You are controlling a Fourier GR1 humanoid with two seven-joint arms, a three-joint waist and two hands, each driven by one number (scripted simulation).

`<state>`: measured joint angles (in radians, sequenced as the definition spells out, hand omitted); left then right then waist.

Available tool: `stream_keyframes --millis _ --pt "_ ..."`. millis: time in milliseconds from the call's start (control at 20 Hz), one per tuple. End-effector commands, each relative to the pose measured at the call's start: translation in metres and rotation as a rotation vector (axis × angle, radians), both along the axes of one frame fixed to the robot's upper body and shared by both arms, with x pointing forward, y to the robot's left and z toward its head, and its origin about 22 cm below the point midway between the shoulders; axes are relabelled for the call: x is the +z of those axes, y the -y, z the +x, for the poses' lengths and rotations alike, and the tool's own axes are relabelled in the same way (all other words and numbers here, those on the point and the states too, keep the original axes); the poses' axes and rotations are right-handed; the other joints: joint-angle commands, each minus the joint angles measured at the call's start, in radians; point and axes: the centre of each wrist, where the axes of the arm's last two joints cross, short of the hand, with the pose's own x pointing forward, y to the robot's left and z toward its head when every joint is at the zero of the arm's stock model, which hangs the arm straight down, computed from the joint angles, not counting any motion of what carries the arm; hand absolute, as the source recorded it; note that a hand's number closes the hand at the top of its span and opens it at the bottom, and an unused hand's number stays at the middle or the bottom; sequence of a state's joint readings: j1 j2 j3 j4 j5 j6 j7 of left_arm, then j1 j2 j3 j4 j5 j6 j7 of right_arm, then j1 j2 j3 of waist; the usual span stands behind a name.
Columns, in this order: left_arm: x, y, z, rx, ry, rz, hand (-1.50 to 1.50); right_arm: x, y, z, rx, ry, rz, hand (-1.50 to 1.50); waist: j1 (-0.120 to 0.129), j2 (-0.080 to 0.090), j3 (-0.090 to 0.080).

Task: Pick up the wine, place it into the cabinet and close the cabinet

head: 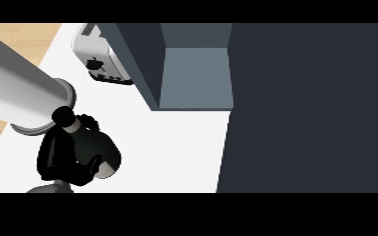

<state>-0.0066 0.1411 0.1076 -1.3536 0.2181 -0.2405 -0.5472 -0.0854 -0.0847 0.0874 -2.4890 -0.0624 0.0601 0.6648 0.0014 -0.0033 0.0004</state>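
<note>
1. Cabinet panel [303, 105]: large, flat, dark navy front that filled the right side of the head view from top to bottom. Whether it was the swung-open door or a neighbouring front could not be told.

2. Counter [177, 150]: plain white, smooth top that spread across the middle and lower left and met the navy panel along its right side.

3. Grey cylinder: thick, upright object that stood on the counter at the left edge, with a ringed base.

4. Cabinet compartment [193, 77]: open, box-shaped recess with a pale blue-grey inner face, framed by a darker side wall [140, 55] on its left and the navy panel on its right. Nothing showed inside it.

5. Toaster [100, 55]: silver metal appliance with a black lever and black base, which stood on the counter at the upper left, just beside the cabinet's side wall.

6. Left hand [59, 155]: black, at the lower left below the grey cylinder's base. Its fingers [50, 152] were curled round the wine bottle, with the thumb wrapped under it.

7. Wine bottle [100, 150]: dark, glossy, rounded glass body with a pale grey end at its lower right, partly hidden by the hand. It was held over the lower left of the counter, well apart from the open compartment. Whether it touched the counter could not be told.

8. Floor [26, 35]: light tan wooden strip in the upper left corner, beyond the counter's edge.
</note>
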Motion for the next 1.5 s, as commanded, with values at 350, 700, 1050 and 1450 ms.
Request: stream_keyframes --millis 350,700,1050,1450 --pt "0.092 0.065 -0.014 -0.104 -0.006 0.001 1.5 0.01 0.001 -0.013 0.042 0.041 0.052 -1.5 0.003 0.0 0.0" --pt "0.117 0.126 0.006 -0.196 -0.021 -0.024 1.5 0.015 -0.001 -0.018 0.041 0.041 0.054 -1.5 -0.007 0.001 0.0" --pt "0.152 0.166 0.012 -0.207 -0.025 -0.067 1.5 0.01 0.009 -0.027 0.026 0.032 0.036 -1.5 -0.012 0.002 0.0" --pt "0.172 0.21 0.03 -0.161 0.001 -0.057 1.5 -0.002 -0.001 -0.016 0.047 0.022 0.054 -1.5 -0.012 0.003 0.0"
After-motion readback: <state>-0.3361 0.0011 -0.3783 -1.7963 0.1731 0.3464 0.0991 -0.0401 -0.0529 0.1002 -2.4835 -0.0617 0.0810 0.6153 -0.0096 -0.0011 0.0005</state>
